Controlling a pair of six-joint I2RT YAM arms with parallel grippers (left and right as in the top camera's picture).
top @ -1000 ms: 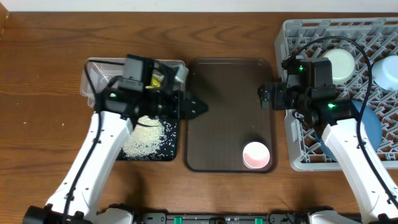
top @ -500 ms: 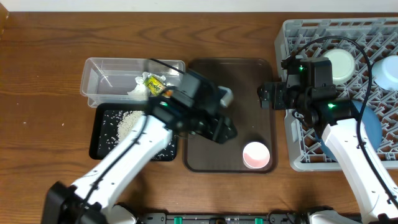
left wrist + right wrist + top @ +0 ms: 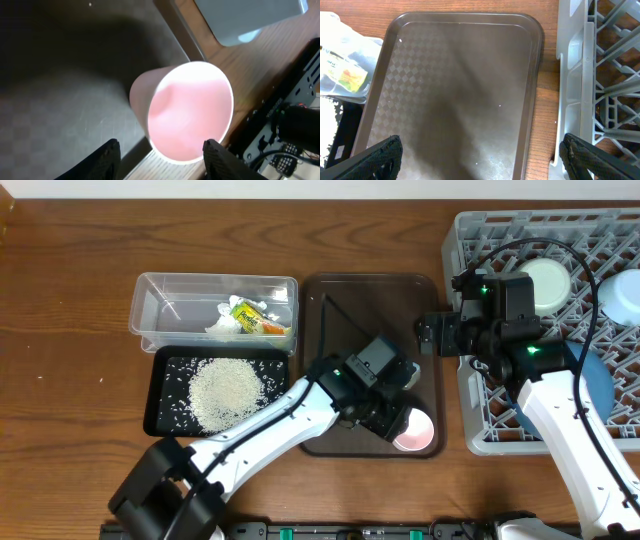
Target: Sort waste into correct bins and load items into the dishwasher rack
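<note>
**Left pincer** (image 3: 161,146): partway spread, one finger over the opening of the pink cup (image 3: 190,112) and one outside its wall. A gap shows between one finger and the cup wall. Whether the other finger touches the cup cannot be told.

**Pink cup:** mouth up, in the near right corner of the brown serving tray (image 3: 340,310), near the left wall of the dishwasher rack (image 3: 462,240).

**Right pincer** (image 3: 480,142): wide, holding nothing. It hangs over the far right part of the brown serving tray, beside the rack's left edge.

**Dishwasher rack:** at the right end of the worktop (image 3: 60,330).
- The pale mint-white bowl (image 3: 545,283) is on the far side.
- The light-blue bowl (image 3: 622,298) is to the right of it, at the edge of view.
- The blue plate (image 3: 598,385) is nearer and partly hidden by the right arm.

**Clear tub** (image 3: 160,305): left of the serving tray, on the far side. At its right end lie the crumpled tissue (image 3: 222,323) and the snack wrapper (image 3: 250,315), touching each other.

**Black tray** (image 3: 160,415): directly near of the tub, their edges meeting. It holds the rice (image 3: 228,392) as one heap in the middle, with stray grains around it inside the tray.
</note>
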